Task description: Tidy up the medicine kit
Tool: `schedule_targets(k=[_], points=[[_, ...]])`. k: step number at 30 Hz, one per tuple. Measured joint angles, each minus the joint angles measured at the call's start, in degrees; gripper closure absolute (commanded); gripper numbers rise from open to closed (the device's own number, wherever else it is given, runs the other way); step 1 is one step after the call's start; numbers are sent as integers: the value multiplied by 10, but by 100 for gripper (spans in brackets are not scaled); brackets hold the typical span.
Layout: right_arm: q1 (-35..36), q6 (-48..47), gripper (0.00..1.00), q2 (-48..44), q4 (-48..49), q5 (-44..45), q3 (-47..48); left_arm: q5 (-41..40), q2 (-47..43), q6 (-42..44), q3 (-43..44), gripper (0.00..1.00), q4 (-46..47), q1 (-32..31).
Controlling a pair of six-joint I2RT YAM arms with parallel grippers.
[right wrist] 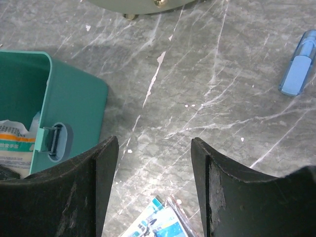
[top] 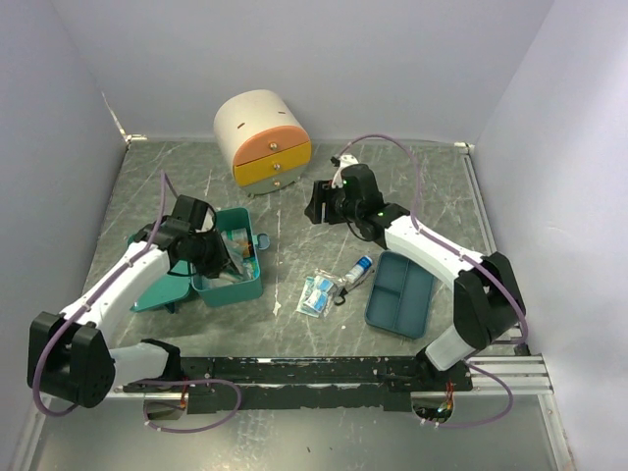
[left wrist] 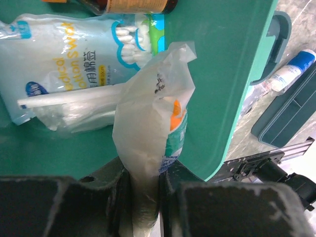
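Left gripper [left wrist: 145, 185]: closed narrow on a clear plastic packet [left wrist: 150, 113], lower centre of the left wrist view, over the kit's interior.
Medicine kit [top: 235, 287]: open, left of centre in the top view, lid [top: 155, 291] lying to its left; cotton-swab bag [left wrist: 59, 54] inside.
Right gripper [right wrist: 154, 145]: jaws wide, nothing between them, above bare counter [right wrist: 222, 74] right of the kit.
Blue tray [top: 400, 292]: lower right of centre.
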Motion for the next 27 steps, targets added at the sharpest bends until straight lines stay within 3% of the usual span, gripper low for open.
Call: schedule_targets(k=[10, 14, 19, 27], points=[[0, 0, 40, 16, 1, -6, -11, -1, 55, -38, -14, 67, 60, -41], [0, 1, 40, 17, 1, -6, -16, -8, 86, -38, -14, 60, 63, -44], [0, 0, 40, 17, 2, -6, -16, -11, 104, -35, -14, 45, 66, -44], [0, 0, 40, 17, 2, -6, -23, -77, 96, -11, 26, 40, 9, -44]])
